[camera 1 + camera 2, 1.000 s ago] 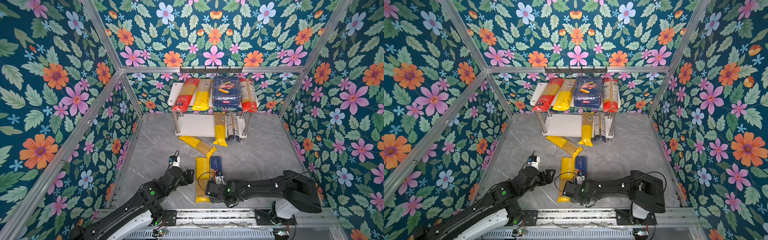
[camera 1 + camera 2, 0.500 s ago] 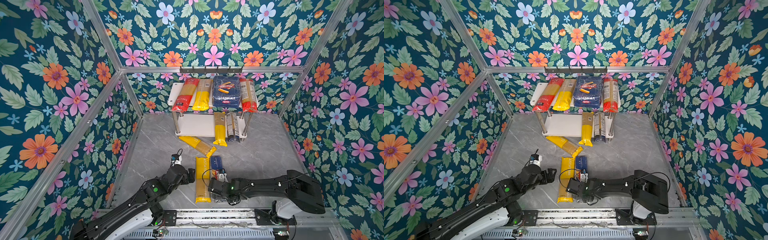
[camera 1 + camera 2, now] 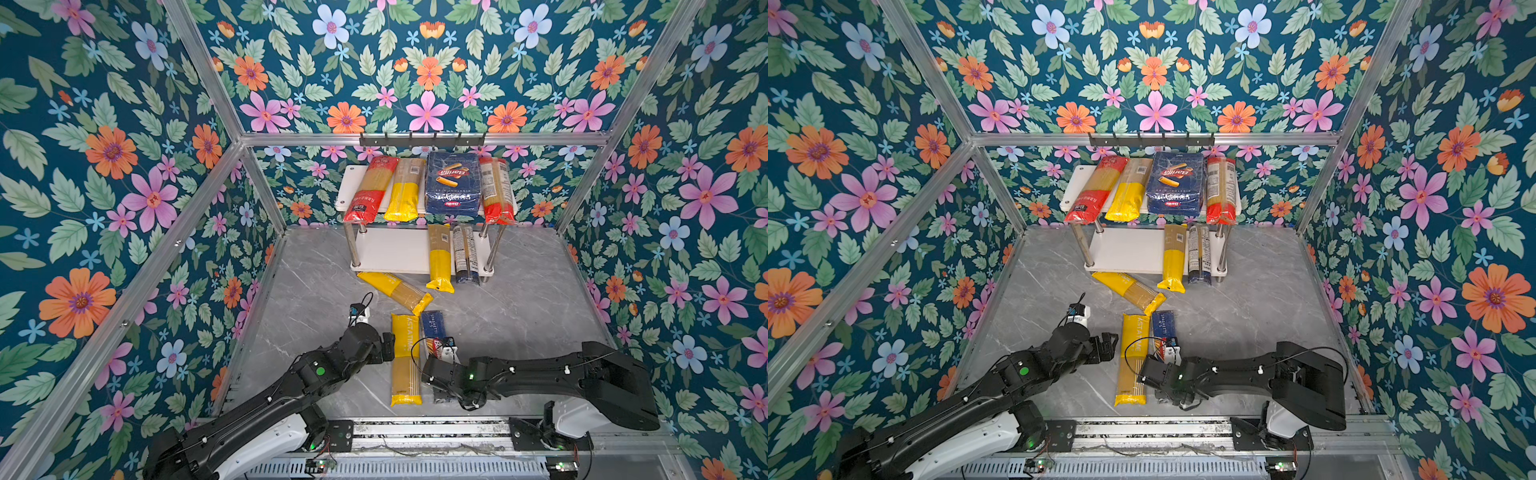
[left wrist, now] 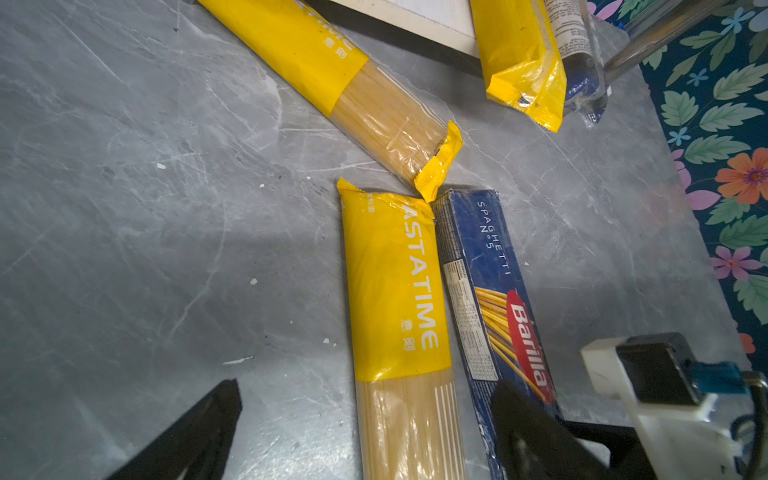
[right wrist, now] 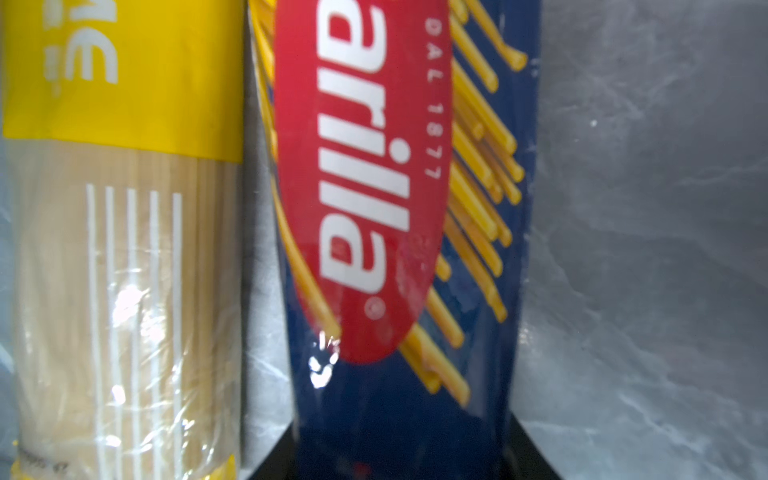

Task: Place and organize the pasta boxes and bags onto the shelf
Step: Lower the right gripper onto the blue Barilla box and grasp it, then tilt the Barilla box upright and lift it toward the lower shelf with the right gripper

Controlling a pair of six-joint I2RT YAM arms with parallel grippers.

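Spaghetti box (image 3: 432,330) lies right of, perhaps touching, a bag (image 3: 405,359), before the shelf (image 3: 390,249).

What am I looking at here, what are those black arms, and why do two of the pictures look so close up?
Two black robot arms reach over a grey table, each ending in a two-fingered claw. The wide pictures look down from overhead; the close-ups come from wrist cameras. The shelf holds four pasta packs on top, two below. Three lie on the table: a slanted yellow bag, a straight yellow bag, a blue spaghetti box. The left claw is open near the straight bag; the right claw is closing on the box.
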